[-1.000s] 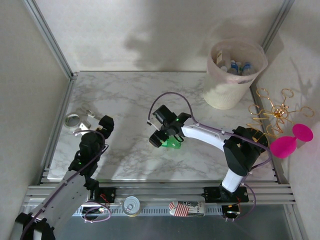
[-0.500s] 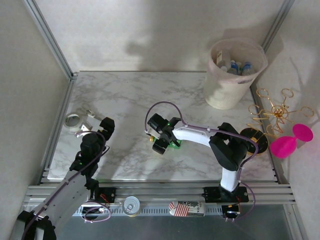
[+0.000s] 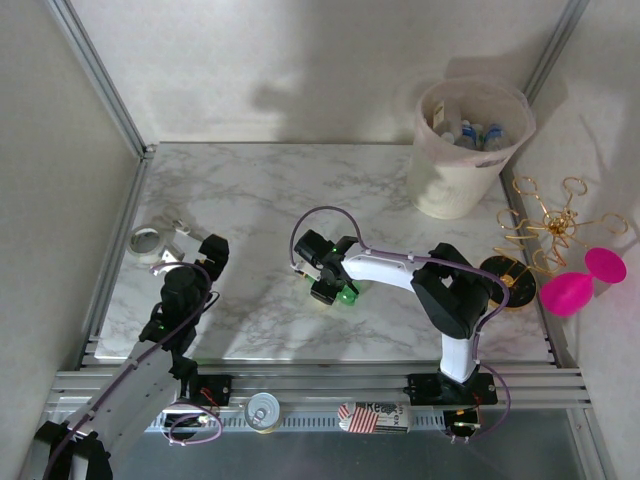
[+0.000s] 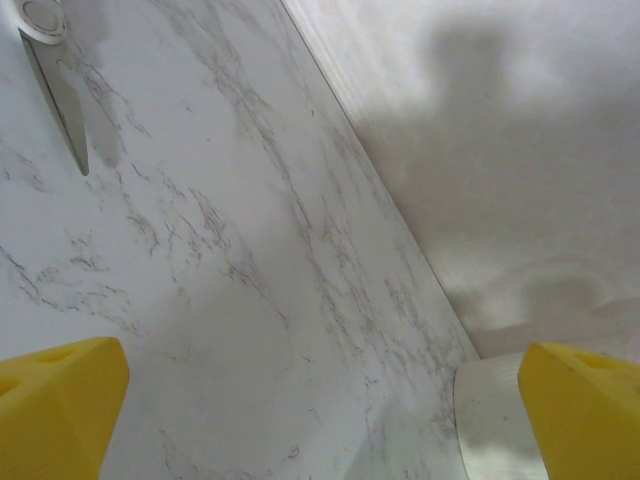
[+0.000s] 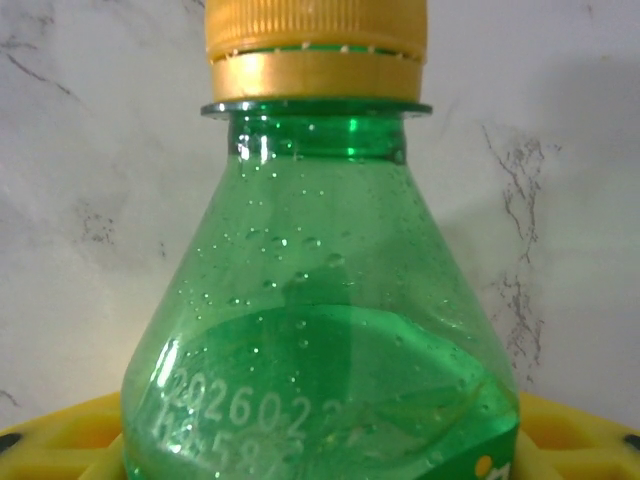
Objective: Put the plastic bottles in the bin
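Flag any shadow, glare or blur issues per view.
Top external: sharp, with soft shadows on the back wall left of the bin. Left wrist: yellow fingertips blurred, wall shadowed. Right wrist: green bottle crisp, small highlights on its neck, yellow cap cropped.

White grey-veined marble tabletop [image 3: 250, 200] in soft light, boxed by plain off-white matte walls [image 3: 280, 60]. Silver aluminium frame posts [image 3: 95, 70] rise from far corners. Slotted aluminium rail [image 3: 320, 380] lines near edge. Blurred grey shadows [image 3: 300, 95] fall across back wall.
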Robot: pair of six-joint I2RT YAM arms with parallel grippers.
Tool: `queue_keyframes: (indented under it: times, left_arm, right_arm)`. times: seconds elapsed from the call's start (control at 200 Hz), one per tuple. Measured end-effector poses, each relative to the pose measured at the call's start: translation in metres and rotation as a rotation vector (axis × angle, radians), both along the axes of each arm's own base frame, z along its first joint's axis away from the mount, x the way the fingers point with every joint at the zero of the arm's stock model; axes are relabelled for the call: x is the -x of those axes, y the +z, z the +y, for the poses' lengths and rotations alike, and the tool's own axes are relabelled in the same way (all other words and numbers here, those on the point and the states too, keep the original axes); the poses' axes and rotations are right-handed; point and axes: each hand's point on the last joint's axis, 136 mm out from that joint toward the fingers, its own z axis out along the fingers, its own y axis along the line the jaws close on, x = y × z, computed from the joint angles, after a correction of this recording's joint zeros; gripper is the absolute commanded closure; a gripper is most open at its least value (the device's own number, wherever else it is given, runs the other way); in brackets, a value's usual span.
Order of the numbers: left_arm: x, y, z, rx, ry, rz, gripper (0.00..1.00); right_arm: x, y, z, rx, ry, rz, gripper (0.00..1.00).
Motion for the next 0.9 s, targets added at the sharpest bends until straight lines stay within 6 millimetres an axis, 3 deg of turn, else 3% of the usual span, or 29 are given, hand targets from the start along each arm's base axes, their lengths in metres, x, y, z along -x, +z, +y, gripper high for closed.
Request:
queue_keyframes:
  times: [0.24,0.416,0.551,0.726,0.901]
  left_arm:
    - [0.001,-0.002,0.0,0.003,-0.001,0.002,0.01]
    - [0.001,-0.004,0.0,0.003,-0.002,0.002,0.0]
    - [0.001,-0.004,-0.001,0.005,-0.009,0.002,0.0]
    - [0.001,-0.001,-0.005,0.002,-0.031,-0.01,0.0]
    - [0.0,-0.001,-0.013,-0.019,-0.081,-0.009,0.01]
  right_arm:
    - [0.001,0.001,0.002,-0.008,0.002,0.006,0.49]
    - [0.001,0.015,0.017,-0.119,-0.004,0.049,0.53]
    - [-0.015,0.047,0.028,-0.273,-0.038,0.036,0.54]
    - [-0.043,0.106,0.037,-0.51,-0.086,-0.03,0.56]
    - [-0.08,0.164,0.025,-0.71,-0.177,-0.092,0.56]
